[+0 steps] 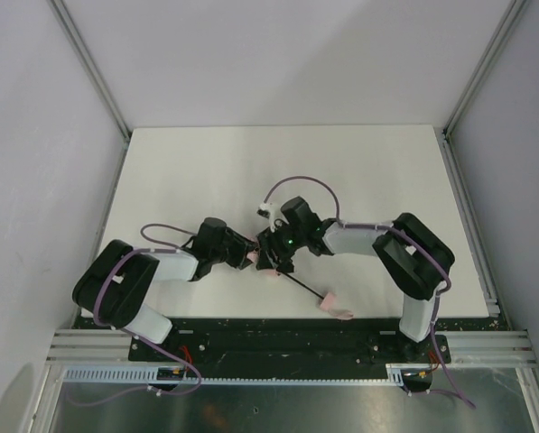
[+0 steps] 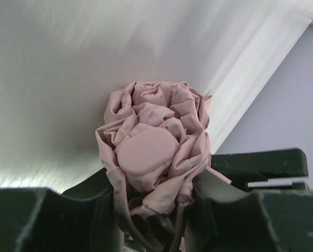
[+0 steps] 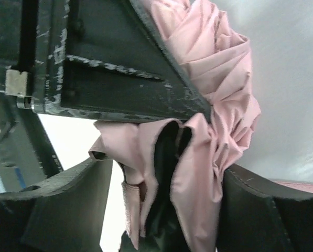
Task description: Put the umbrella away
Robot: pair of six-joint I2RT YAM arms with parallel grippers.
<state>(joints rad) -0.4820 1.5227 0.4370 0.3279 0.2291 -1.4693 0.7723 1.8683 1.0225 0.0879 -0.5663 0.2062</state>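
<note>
Both arms meet near the middle of the white table (image 1: 206, 171), a little toward its 6 o'clock edge, and the umbrella (image 2: 151, 142) hangs between them. My left gripper (image 2: 152, 210) is clamped narrow on the canopy bundle, one dark finger on each side. My right gripper (image 3: 166, 205) is opening around a fold of the same fabric from the opposite side, with pink cloth filling the gap between its jaws.

I judge the job part done. The canopy is collapsed and gathered into a tight wad, but the shaft (image 1: 303, 287) sticks out bare toward 4 o'clock, with the handle (image 1: 335, 308) lying on the table near the front edge. Telescoping the shaft in and wrapping the fabric neatly look like what is left. I see no cover or storage spot anywhere.

The fabric is thin, matte, pale pink cloth, crumpled into rosette-like pleats around a smooth, flat, oval cap (image 2: 144, 153). In the right wrist view it drapes in soft, limp folds with a dark inner lining showing. The shaft is a thin, straight black rod; the handle is small, pink and blocky.
</note>
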